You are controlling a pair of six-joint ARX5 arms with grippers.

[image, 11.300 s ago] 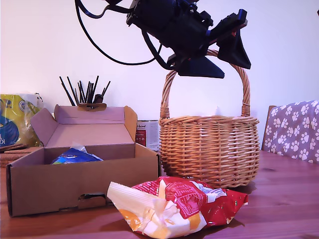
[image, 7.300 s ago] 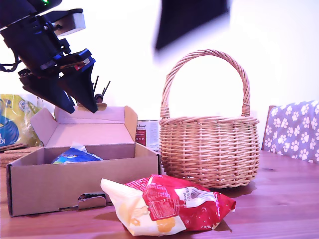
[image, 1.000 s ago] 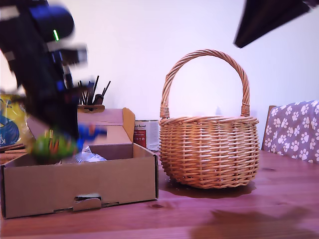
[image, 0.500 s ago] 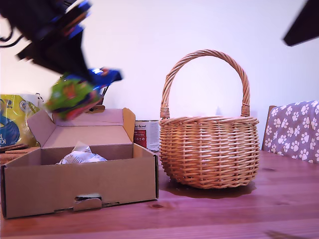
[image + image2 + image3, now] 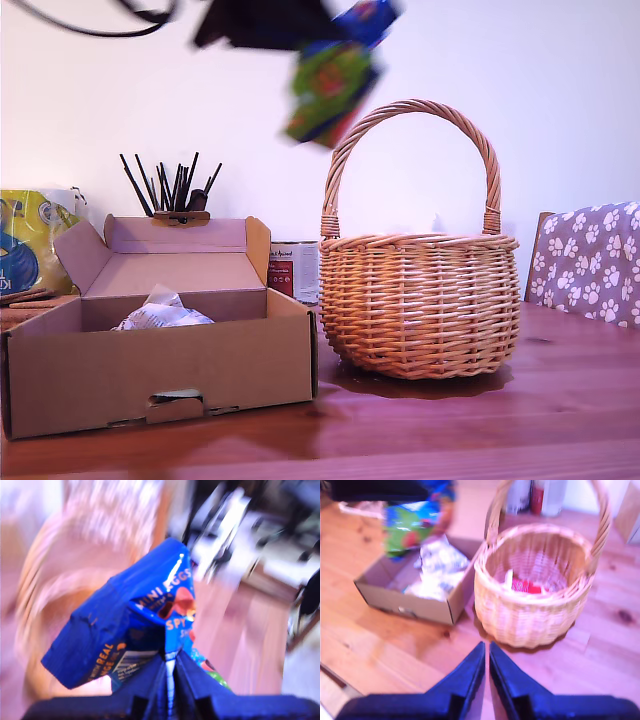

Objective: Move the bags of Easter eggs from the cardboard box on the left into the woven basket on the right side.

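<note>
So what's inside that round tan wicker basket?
The woven basket holds a large red-white-yellow bag, seen from my second wrist view. Whatever lies beneath it is covered.

blue bag (image 5: 131, 630): shiny blue with white and orange lettering, green and red on its other face; pinched between the dark blue fingers (image 5: 150, 690) of my first gripper (image 5: 169, 667)
whitish bag (image 5: 160, 312): silver-white, crinkled
red bag (image 5: 529, 587): red with a white-yellow end
cardboard box (image 5: 160, 375): plain brown
woven basket (image 5: 420, 300): tan wicker
my second gripper (image 5: 486, 655): dark blue fingers (image 5: 507, 685)
tabletop (image 5: 480, 430): reddish-brown wood grain
cloth (image 5: 585, 260): grey-purple, white paw prints
</note>
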